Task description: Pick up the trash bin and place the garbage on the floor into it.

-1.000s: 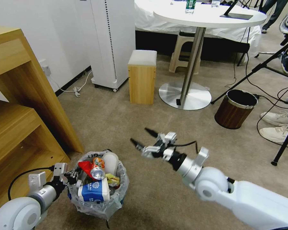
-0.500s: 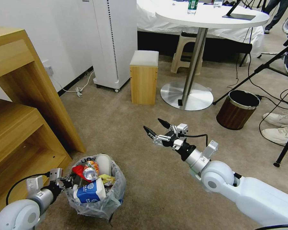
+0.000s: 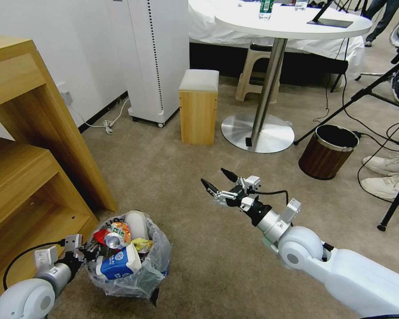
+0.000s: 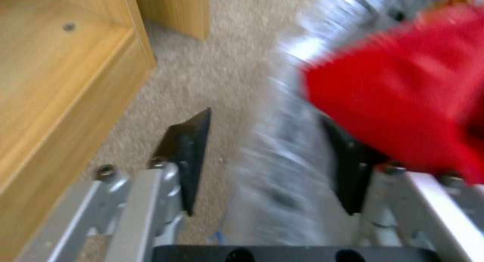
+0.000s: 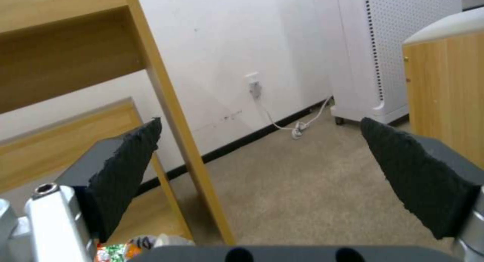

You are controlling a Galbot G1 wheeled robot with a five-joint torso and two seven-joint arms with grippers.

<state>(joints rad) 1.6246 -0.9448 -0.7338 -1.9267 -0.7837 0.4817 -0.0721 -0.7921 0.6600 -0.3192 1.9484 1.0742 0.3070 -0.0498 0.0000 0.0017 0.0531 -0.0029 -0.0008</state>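
- Carpet (image 3: 173, 177) runs from the wooden shelf (image 3: 35, 146) to the round table (image 3: 292, 20).
- Since a second ago, the right gripper (image 3: 219, 178) has moved away from the bin (image 3: 128, 274); its fingers are spread wide, holding nothing.
- The left gripper (image 3: 88, 253) is opening at the bin's rim, bag (image 4: 282, 171) between its fingers.
- The bin sits low beside the shelf, holding a carton (image 3: 117, 266), can (image 3: 113, 237), red wrapper (image 4: 403, 99) and cup (image 3: 136, 223).

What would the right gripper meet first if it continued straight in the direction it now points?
Probably the white wall by the socket, which stands straight ahead between the open jaws of the right gripper. Depth is unclear; open carpet lies before it.
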